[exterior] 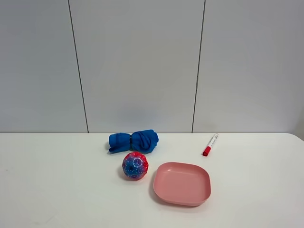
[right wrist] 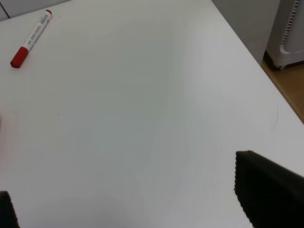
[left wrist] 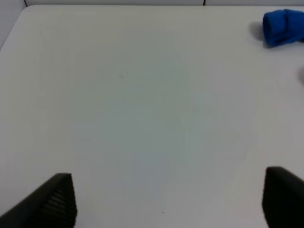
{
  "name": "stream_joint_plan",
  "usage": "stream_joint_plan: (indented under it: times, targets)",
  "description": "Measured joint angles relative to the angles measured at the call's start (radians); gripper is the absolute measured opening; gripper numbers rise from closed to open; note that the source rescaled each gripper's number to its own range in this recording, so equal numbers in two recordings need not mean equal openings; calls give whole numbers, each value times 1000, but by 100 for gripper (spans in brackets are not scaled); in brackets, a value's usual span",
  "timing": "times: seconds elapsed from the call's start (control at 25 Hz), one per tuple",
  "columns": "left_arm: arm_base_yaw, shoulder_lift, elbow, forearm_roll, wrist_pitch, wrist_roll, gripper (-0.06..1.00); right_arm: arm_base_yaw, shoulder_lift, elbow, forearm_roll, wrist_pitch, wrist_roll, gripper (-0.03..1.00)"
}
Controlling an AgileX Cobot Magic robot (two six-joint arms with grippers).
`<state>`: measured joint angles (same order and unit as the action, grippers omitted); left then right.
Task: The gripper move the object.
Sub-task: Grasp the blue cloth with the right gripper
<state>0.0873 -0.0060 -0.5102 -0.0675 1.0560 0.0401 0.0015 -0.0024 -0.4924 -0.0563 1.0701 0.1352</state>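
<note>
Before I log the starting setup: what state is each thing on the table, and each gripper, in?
Cloth: rolled into a bundle.
Ball: at rest, not held.
Plate: upright, empty.
Marker: lying flat, cap on.
Left gripper: open, empty.
Right gripper: open, empty.

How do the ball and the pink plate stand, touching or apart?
Apart. The exterior high view shows white table between the ball and the pink plate.

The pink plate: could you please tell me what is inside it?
Nothing shows inside the pink plate; its whole inner surface is visible and bare. The table beneath it is covered, so that patch cannot be seen.
</note>
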Motion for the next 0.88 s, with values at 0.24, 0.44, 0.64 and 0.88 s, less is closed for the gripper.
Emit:
stream_joint_plan:
  times: [0.24, 0.44, 0.64, 0.88]
  targets:
    - [0, 0, 0, 0, 0, 0, 100, 0, 0, 0, 0, 0, 0, 100]
    - [0, 0, 0, 0, 0, 0, 100, 0, 0, 0, 0, 0, 0, 100]
    - [0, 0, 0, 0, 0, 0, 100, 0, 0, 0, 0, 0, 0, 100]
    - [0, 0, 0, 0, 0, 0, 100, 0, 0, 0, 0, 0, 0, 100]
